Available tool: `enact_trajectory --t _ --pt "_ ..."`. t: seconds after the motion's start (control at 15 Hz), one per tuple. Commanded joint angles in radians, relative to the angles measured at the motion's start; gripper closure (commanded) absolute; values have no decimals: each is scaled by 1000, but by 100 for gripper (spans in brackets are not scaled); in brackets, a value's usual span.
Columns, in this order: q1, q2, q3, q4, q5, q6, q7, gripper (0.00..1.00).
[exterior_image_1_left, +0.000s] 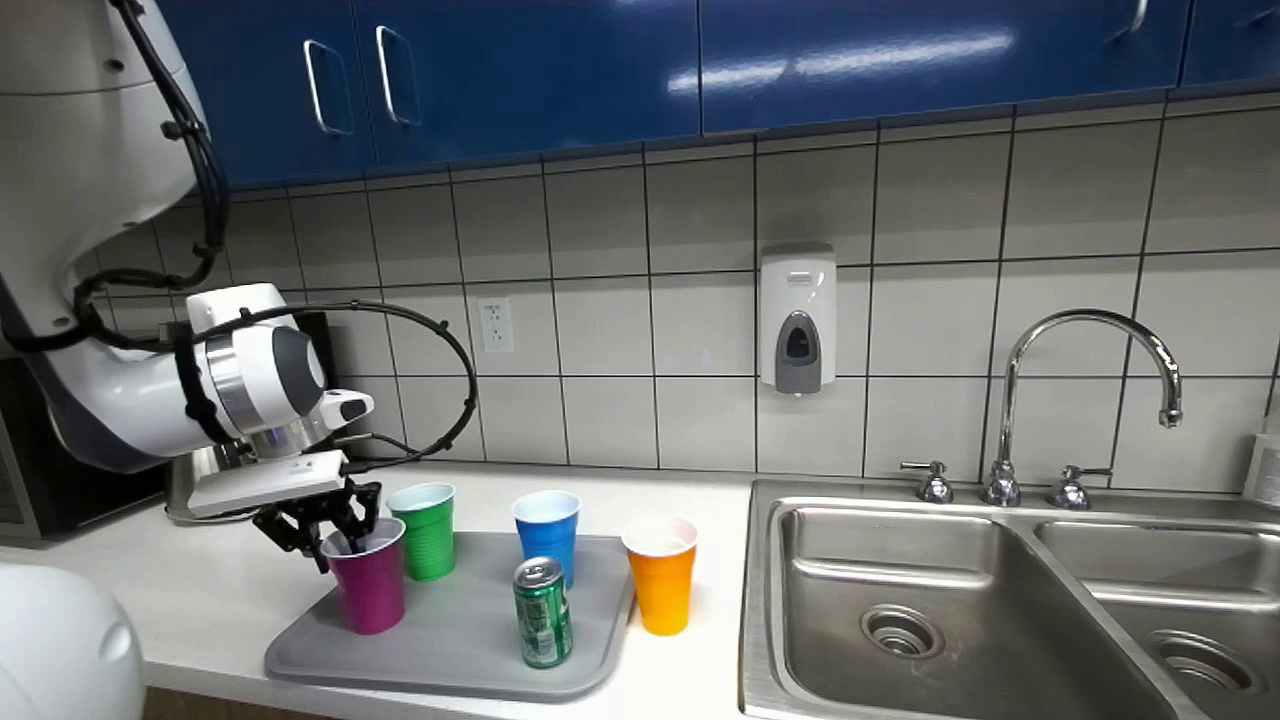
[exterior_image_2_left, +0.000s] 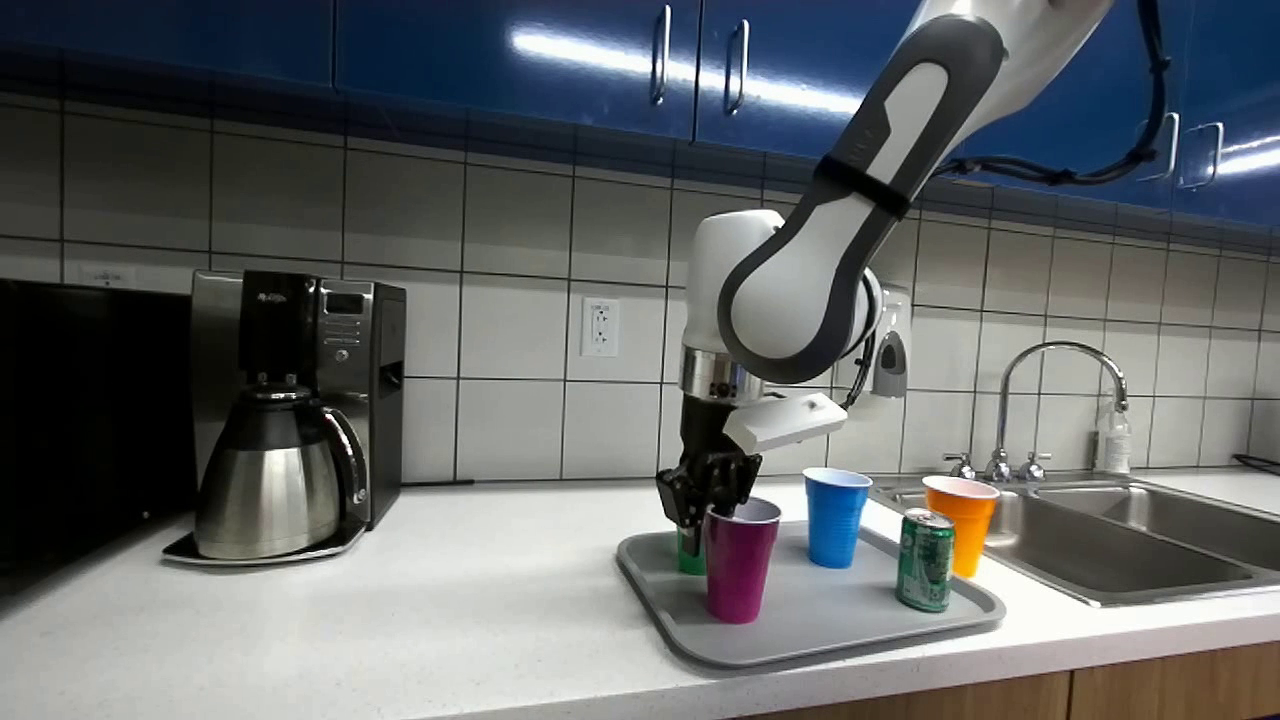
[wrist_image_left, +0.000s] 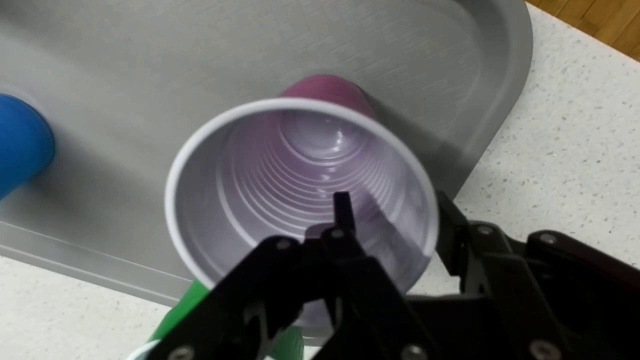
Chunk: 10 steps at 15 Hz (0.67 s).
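Observation:
A purple cup with a white inside stands upright on a grey tray; the cup and tray show in both exterior views. My gripper is at the cup's rim. In the wrist view the jaws are apart, one finger inside the cup and one outside, with the rim between them. A green cup stands behind it, partly hidden in an exterior view. A blue cup and a green can also stand on the tray.
An orange cup stands on the counter beside the tray. A steel sink with a faucet lies beyond it. A coffee maker with a steel carafe stands on the counter. Blue cabinets hang above.

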Motion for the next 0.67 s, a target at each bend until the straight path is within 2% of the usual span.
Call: enact_trajectory --t 0.0,0.2,0.27,0.6 --pt "3 -25 -3 7 -10 -8 -4 27" --pt "5 -37 -2 14 -13 -13 1 3" --pt "6 -43 -1 17 -13 -15 2 0" --pt "4 -73 6 28 -10 -18 2 0"
